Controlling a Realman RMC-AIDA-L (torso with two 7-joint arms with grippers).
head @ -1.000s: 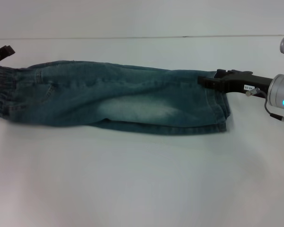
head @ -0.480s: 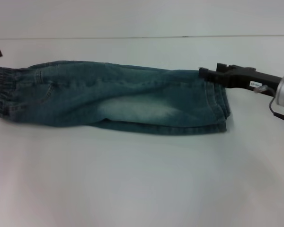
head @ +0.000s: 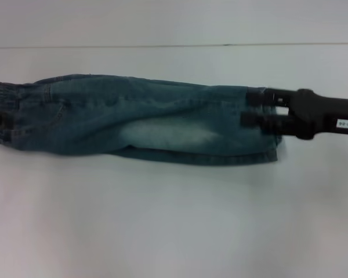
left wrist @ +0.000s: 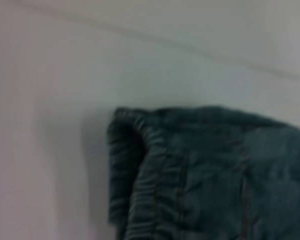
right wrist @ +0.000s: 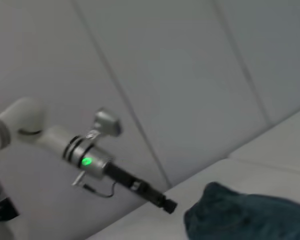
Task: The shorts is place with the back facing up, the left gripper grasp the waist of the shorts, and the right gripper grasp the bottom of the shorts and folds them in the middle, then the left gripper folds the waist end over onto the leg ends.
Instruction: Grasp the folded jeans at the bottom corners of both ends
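The right gripper (head: 250, 108) reaches in level, its two black fingers spread apart over the leg ends (head: 271, 130) of the folded shorts (head: 139, 119), well clear of the denim. The waist (head: 3, 113) lies far opposite; the left gripper's tip is in view.

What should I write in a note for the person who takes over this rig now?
Right gripper: open, above the leg ends, holding nothing.
Left gripper: at the waist.
Shorts: flat on the white table, waist on the robot's left.
Done: folded in the middle, lengthwise.
Left: fold the waist end over onto the leg ends.
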